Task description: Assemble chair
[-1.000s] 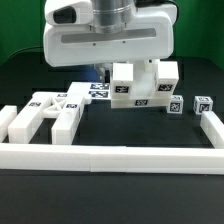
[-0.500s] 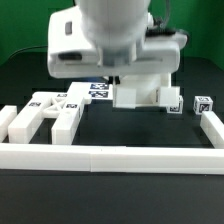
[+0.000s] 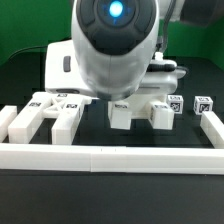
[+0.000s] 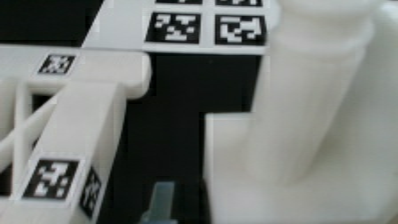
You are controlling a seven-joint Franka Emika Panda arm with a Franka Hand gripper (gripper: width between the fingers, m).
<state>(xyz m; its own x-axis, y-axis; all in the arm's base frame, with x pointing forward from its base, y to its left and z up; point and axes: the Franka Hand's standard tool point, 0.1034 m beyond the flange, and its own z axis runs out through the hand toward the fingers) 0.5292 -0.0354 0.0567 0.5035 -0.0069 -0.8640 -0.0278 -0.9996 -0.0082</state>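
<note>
- Chair kit: small white hard-plastic pieces carrying square black-and-white tags. The piece in play is a blocky white two-legged part (image 3: pixel 140 113), directly under the claw (image 4: pixel 164 204), with its feet low over the black table (image 3: pixel 95 135).
- Handling, as a judgement: the part looks rigid, light and smooth-faced, so it is not fragile but could slip or twist. The best hold would be across two flat parallel faces of its upper bar, near the middle.
- Only one grey finger sliver of the claw shows in the wrist view, just beside the part's tall wall (image 4: pixel 311 130). The fingers are clamped on it, though the arm's body hides them in the exterior view.
- A white ladder-like frame with tags (image 3: pixel 45 108) lies to the claw's side, apart from the part.
- A pair of small tagged white blocks (image 3: pixel 203 104) sits on the claw's other side, well apart.
- A long low white border rail (image 3: pixel 110 155) runs in front of everything.
- Compared with a second ago, the arm has swung forward and down, and the two-legged part is lower. The frame and blocks have not moved.
</note>
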